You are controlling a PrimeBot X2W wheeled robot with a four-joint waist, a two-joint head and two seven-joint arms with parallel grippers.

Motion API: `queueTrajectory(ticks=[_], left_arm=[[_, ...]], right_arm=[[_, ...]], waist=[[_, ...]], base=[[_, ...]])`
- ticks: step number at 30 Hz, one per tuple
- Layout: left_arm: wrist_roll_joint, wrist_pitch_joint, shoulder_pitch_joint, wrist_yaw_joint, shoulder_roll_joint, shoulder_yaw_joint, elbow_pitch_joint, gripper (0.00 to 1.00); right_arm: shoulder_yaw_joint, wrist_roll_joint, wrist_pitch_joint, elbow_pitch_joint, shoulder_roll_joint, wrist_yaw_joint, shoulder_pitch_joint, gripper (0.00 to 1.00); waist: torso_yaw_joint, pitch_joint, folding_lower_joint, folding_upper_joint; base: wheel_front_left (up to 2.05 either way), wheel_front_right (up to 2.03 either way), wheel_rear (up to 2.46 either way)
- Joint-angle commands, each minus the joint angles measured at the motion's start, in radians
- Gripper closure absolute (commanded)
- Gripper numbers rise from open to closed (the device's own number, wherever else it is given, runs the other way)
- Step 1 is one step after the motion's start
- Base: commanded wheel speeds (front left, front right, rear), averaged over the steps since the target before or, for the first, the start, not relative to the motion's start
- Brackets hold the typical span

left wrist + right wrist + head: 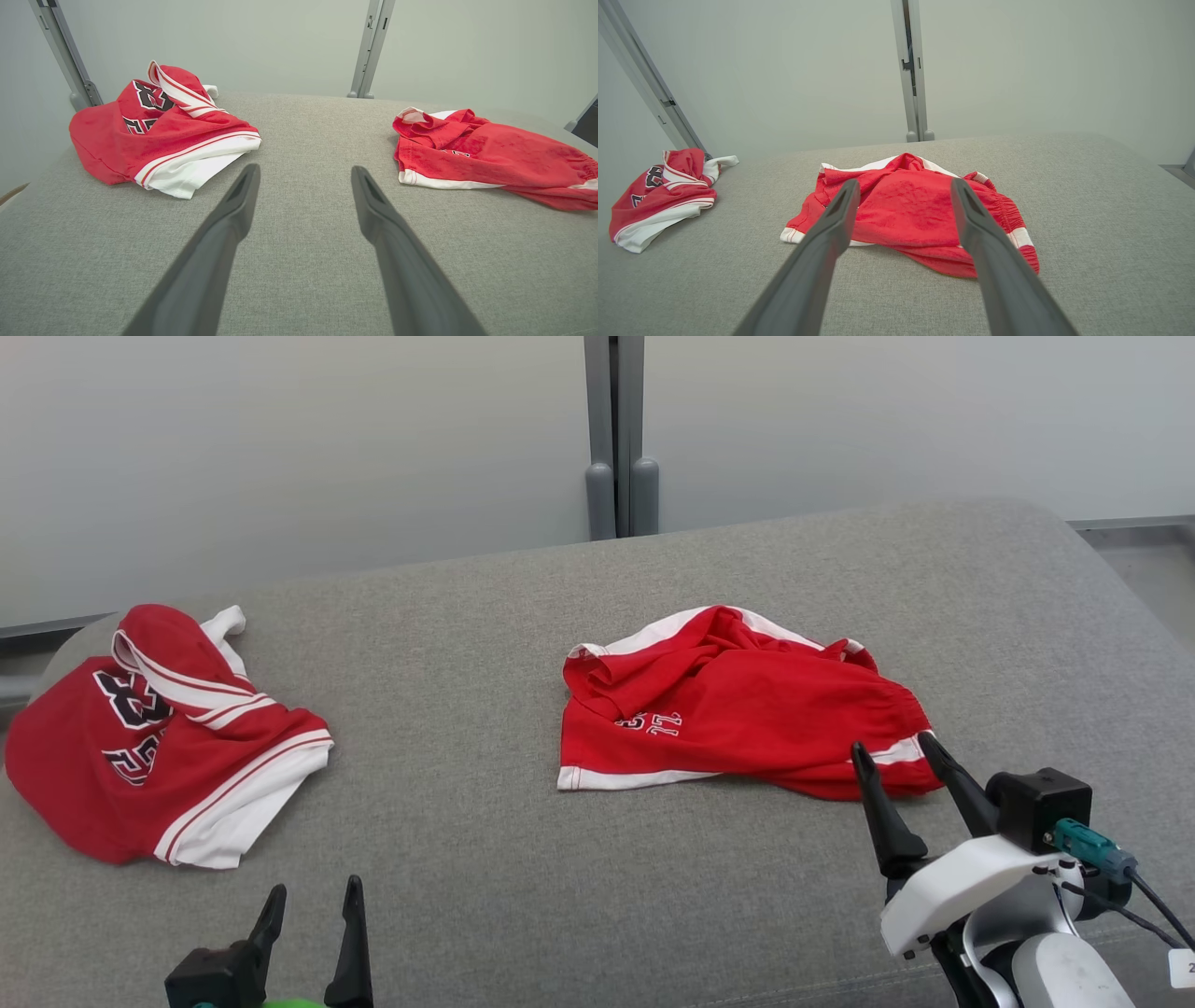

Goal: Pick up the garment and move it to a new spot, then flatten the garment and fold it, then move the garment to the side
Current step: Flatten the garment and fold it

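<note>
A crumpled red garment (738,709), shorts with white trim and a small number print, lies near the middle of the grey padded surface (523,896). In the right wrist view the garment (906,210) sits just beyond my right gripper (905,181), whose fingers stand wide apart with nothing between them. From the head view my right gripper (891,742) hovers at the garment's near right corner. My left gripper (316,887) is open and empty at the near left, over bare fabric; its own view has the left gripper (304,168) between the two red pieces, the garment (490,158) to its right.
A second red piece, a jersey (159,737) with white trim and dark numbers, lies bunched at the far left near the surface's rounded edge. A grey post (616,429) stands against the pale wall behind. The surface drops off at the right (1134,607).
</note>
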Motion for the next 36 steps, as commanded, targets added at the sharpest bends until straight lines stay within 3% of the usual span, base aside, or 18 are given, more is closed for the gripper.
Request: queueTrajectory(ticks=[1, 13, 22, 36], left_arm=[[-0.002, 0.000, 0.019, 0.002, 0.007, 0.002, 0.003, 0.00], [0.015, 0.020, -0.023, -0.008, -0.014, -0.030, 0.009, 0.00], [0.033, 0.025, -0.073, -0.037, -0.044, -0.064, 0.038, 0.00], [0.074, 0.037, -0.190, -0.084, -0.096, -0.114, 0.079, 0.00]], right_arm=[[-0.001, -0.001, 0.003, -0.005, 0.002, 0.000, 0.016, 0.00], [-0.049, 0.031, 0.110, 0.072, -0.045, 0.000, -0.026, 0.00], [-0.050, 0.091, 0.202, 0.165, -0.152, 0.000, -0.138, 0.00], [0.049, 0.239, 0.309, 0.448, -0.263, 0.000, -0.385, 0.00]], waist=[[0.000, 0.000, 0.0000, 0.0000], [0.001, 0.023, 0.0000, 0.0000], [0.002, 0.077, 0.0000, 0.0000], [0.041, 0.185, 0.0000, 0.0000]], base=[[0.00, 0.00, 0.00], [0.00, 0.00, 0.00], [0.00, 0.00, 0.00], [0.00, 0.00, 0.00]])
